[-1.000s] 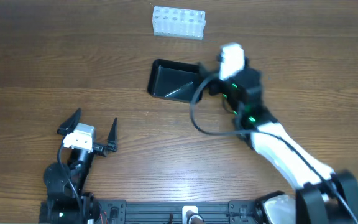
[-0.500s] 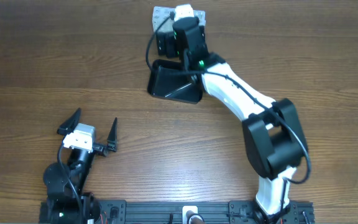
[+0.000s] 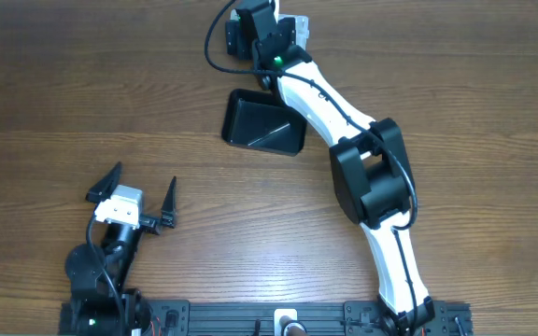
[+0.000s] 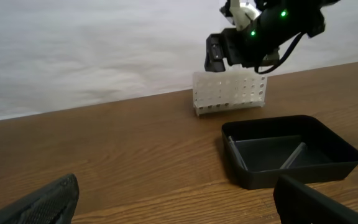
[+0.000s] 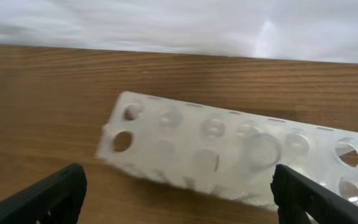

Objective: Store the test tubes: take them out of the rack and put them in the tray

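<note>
The rack [image 3: 294, 28] stood at the tabletop's [image 3: 493, 112] 12 o'clock edge in the top view. The right arm stretched across to it, and its wrist covered the rack's 9 o'clock end. From that arm's own camera, the right claw [image 5: 178, 186] hung just above the rack with its jaws spread wide and nothing between them. The rows of holes lay straight below it. One hole seemed to hold a clear round rim, but I could not tell if it was a tube. The black tray [image 3: 241, 112] sat just beside the rack toward 6 o'clock, apart from it. A thin tube [image 4: 293, 157] lay aslant on the tray's floor. The left claw [image 3: 144, 177] rested well away near 8 o'clock, low over the wood, with its jaws also apart and empty.
</note>
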### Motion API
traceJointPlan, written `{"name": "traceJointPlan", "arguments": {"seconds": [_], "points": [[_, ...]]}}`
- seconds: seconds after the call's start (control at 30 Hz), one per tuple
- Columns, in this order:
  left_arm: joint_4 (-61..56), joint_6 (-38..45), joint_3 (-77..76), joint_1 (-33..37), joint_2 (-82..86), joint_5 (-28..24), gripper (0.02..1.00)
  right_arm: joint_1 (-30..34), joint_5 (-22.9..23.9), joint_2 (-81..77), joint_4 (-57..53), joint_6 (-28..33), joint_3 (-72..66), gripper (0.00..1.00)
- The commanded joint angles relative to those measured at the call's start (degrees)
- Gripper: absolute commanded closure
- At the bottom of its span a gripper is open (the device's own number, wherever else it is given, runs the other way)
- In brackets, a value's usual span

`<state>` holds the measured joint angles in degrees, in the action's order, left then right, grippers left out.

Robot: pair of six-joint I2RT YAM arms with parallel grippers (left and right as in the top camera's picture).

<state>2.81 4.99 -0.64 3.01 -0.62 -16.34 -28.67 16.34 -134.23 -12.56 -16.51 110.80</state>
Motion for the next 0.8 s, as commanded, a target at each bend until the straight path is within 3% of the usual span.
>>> {"name": "traceJointPlan", "arguments": {"seconds": [0.03, 0.33, 0.8], "points": [[0.0, 0.8, 0.3, -0.2, 0.5, -0.6, 0.018, 0.0, 4.3, -0.9, 0.3, -0.9, 2.1, 0.053], [0.0, 0.8, 0.3, -0.2, 0.4, -0.6, 0.018, 0.7, 4.7, -0.9, 2.5, -0.6, 2.1, 0.058], [0.0, 0.8, 0.3, -0.2, 0.4, -0.6, 0.018, 1.7, 5.8, -3.4, 3.8, -0.6, 2.1, 0.209]]}}
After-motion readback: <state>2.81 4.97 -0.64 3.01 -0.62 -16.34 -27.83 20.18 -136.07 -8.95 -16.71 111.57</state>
